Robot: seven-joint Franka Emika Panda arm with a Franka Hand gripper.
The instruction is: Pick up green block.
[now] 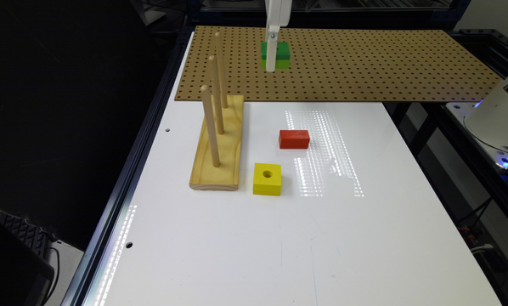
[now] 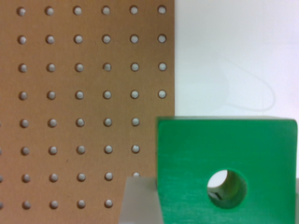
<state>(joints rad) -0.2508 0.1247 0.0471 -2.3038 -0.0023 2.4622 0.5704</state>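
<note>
The green block (image 1: 282,51) hangs in the air in front of the brown pegboard (image 1: 364,63), dark green on top with lighter yellow-green lower sides. My gripper (image 1: 274,63) comes down from above and is shut on it, one white finger crossing its near face. In the wrist view the green block (image 2: 187,154) is very close, its round centre hole showing. My gripper (image 2: 218,201) holds its two sides, and a pale finger (image 2: 140,200) presses against one of them. Beneath it, the pegboard's edge (image 2: 173,56) meets the white table (image 2: 233,46).
A wooden base with three upright pegs (image 1: 218,140) stands at the exterior view's left. A red block (image 1: 294,139) and a yellow holed block (image 1: 267,179) lie on the white table (image 1: 279,246) near it. A white device (image 1: 500,114) sits off the table's right edge.
</note>
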